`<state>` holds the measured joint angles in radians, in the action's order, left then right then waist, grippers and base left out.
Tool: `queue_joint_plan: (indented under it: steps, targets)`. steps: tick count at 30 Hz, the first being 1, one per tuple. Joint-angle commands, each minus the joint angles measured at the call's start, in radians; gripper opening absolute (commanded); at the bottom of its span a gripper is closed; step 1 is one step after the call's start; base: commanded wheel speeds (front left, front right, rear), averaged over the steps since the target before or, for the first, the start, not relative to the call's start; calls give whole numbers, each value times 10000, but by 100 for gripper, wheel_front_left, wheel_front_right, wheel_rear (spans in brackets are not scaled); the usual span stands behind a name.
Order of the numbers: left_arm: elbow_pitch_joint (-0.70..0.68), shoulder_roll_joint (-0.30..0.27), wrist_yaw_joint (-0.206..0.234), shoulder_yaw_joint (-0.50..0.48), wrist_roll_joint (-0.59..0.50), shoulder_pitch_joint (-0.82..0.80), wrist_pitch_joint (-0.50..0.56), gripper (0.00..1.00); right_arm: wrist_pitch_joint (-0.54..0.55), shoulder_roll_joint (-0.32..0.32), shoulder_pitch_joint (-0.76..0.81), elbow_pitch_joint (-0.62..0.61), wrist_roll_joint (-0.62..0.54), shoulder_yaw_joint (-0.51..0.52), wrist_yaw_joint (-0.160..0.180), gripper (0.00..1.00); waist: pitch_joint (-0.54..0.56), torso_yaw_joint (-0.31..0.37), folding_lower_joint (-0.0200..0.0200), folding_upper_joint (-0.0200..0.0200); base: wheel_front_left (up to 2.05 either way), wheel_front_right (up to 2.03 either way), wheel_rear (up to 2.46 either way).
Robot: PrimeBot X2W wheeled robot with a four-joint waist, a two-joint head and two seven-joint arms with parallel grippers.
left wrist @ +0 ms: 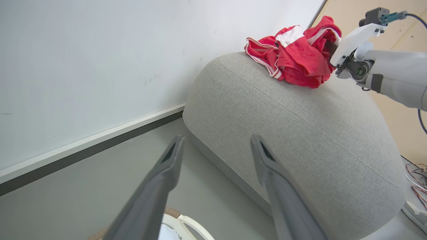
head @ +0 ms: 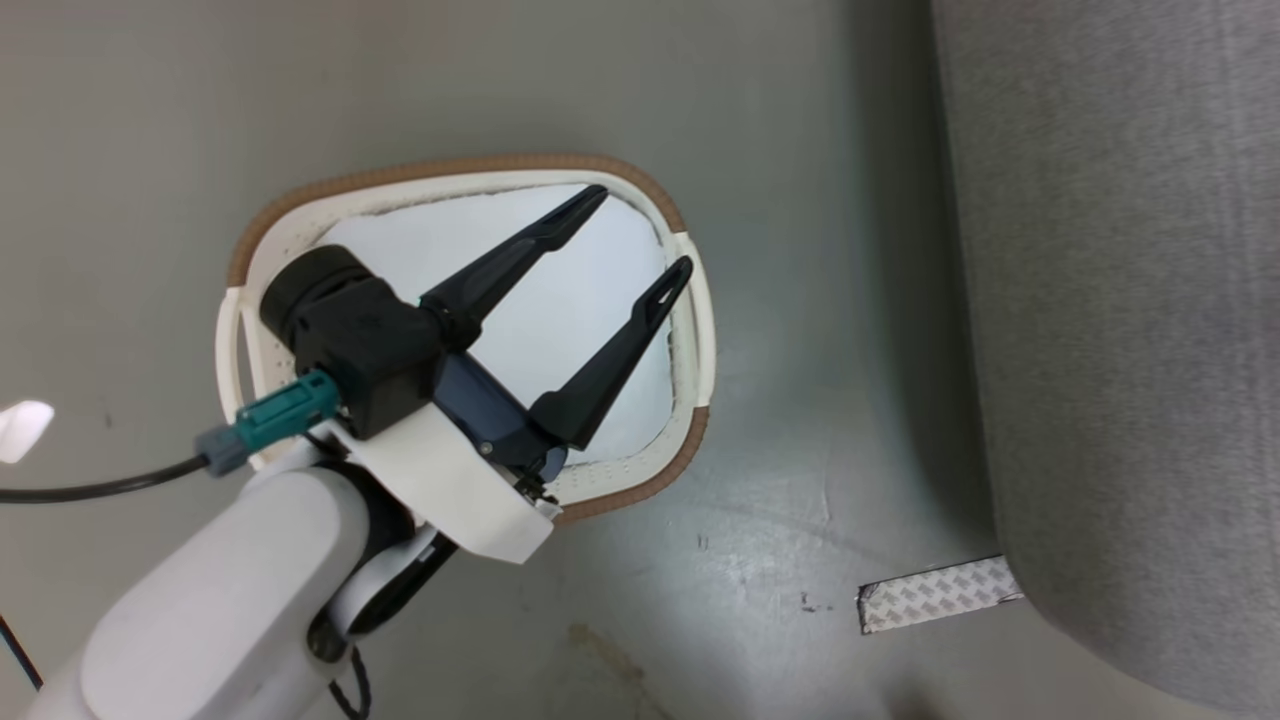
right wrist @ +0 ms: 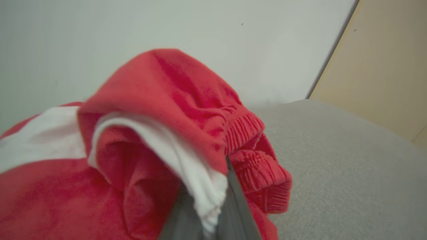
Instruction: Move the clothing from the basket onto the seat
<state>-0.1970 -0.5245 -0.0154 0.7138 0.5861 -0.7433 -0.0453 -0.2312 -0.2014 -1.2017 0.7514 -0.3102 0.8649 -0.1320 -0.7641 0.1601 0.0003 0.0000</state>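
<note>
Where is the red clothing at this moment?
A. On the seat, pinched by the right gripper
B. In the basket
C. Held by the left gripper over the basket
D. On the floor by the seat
A: the clothing lies heaped on the seat with the right gripper shut on a fold, while the basket shows a bare white inside below the open left gripper.

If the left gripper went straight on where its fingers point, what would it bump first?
Probably the rounded end of the big grey fabric seat, though the depth is hard to judge.
</note>
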Motion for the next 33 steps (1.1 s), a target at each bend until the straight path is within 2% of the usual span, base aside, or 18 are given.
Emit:
queue_joint_plan:
  steps: [1,8,15,25,33]
  targets:
    - [29,-127,38,-67,-7,108,-88,100,-153,80,130,-39,-354,46,26,100,244,199,-3,0,0,0,0]
    - [220,-225,167,-139,152,456,-292,100,-351,636,687,-119,-957,-423,26,100,1090,622,-3,0,0,0,0]
    - [1069,-155,387,-134,239,1354,-1135,100,-343,925,2926,-1301,191,-1898,26,100,2815,707,-3,0,0,0,0]
    - [2832,402,924,-364,534,3087,-2067,100,-346,795,6517,-3372,2146,-3961,26,100,5398,-43,-3,0,0,0,0]
    - [3863,963,1107,-1090,506,4572,-2187,100,-346,1153,8776,-4472,2644,-5553,26,100,7001,-726,-3,0,0,0,0]
